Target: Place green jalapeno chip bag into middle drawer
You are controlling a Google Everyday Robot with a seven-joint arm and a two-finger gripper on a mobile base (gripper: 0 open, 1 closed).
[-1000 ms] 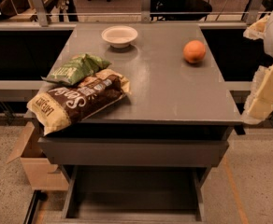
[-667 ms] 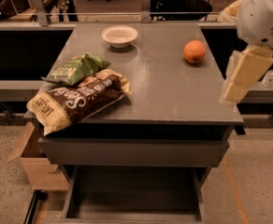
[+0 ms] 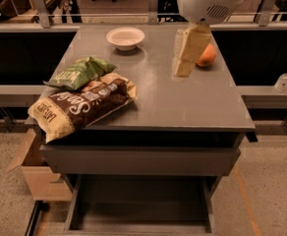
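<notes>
The green jalapeno chip bag [image 3: 82, 72] lies at the left side of the grey tabletop [image 3: 183, 102], its lower edge tucked against a larger brown-and-yellow chip bag [image 3: 82, 107]. The middle drawer [image 3: 73, 206] is pulled out at the bottom of the view, a wide shallow tray with a dark floor and nothing in it. My gripper [image 3: 185, 55] hangs from the white arm over the far right part of the tabletop, just left of an orange [image 3: 208, 56], well right of the green bag. It holds nothing.
A white bowl [image 3: 126, 37] stands at the back of the tabletop. A drawer with a tall plain grey front [image 3: 138, 160] sits above the open tray. A cardboard box [image 3: 35, 173] is on the floor at the left. A sanitizer bottle [image 3: 285, 80] stands on the right ledge.
My arm has swung left from the table's right edge to over the tabletop, now partly covering the orange. The bags, bowl and drawers have not moved.
</notes>
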